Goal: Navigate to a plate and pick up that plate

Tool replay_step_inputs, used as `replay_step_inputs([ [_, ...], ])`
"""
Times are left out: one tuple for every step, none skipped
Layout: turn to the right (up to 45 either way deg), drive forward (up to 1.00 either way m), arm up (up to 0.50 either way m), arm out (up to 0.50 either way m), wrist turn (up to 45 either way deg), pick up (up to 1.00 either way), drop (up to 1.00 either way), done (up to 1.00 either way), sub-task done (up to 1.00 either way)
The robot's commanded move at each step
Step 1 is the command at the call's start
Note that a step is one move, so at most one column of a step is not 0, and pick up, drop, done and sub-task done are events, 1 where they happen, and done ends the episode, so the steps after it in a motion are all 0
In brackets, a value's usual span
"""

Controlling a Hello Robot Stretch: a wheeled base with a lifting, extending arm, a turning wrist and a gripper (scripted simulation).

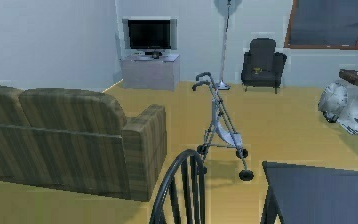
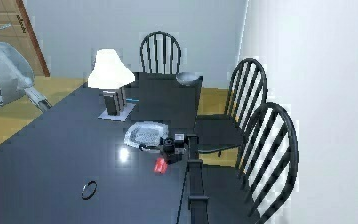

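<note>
You're at the dark table (image 2: 47, 160): gripper (image 2: 170, 148) sits near the flat grey plate (image 2: 147, 134) mid-table. Can't tell finger spacing or whether anything's held. Lamp (image 2: 111, 72) beyond the plate, chairs (image 2: 217, 130) alongside. Striped sofa (image 1: 67, 135) ahead.

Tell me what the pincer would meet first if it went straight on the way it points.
Likely the flat grey plate-like thing on the dark table, just off the pincer toward the arm side view's left. Depth is unclear, so it may pass over it; the white-shaded lamp stands farther that way.
</note>
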Motion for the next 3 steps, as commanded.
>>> replay_step_inputs([
  [0.0, 0.0, 0.0, 0.0, 0.0, 1.0, 0.0, 0.0, 0.0],
  [0.0, 0.0, 0.1, 0.0, 0.0, 0.0, 0.0, 0.0, 0.0],
  [0.0, 0.0, 0.0, 0.0, 0.0, 0.0, 0.0, 1.0, 0.0],
])
